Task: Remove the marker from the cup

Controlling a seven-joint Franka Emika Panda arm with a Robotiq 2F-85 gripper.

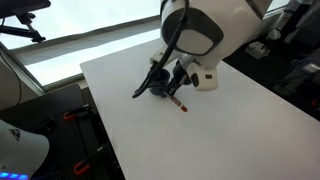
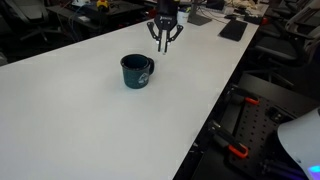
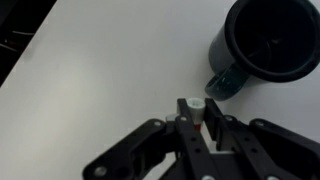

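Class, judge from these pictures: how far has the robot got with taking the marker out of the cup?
Done: the cup looks empty, and the marker is out of it, low over the table and apart from the cup. In hand: the gripper seems shut on the marker, with a finger close on each side in the wrist view. Left: letting go of it on the table.

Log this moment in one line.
tool: shut on marker | marker: out of cup | cup: upright, apart from tool
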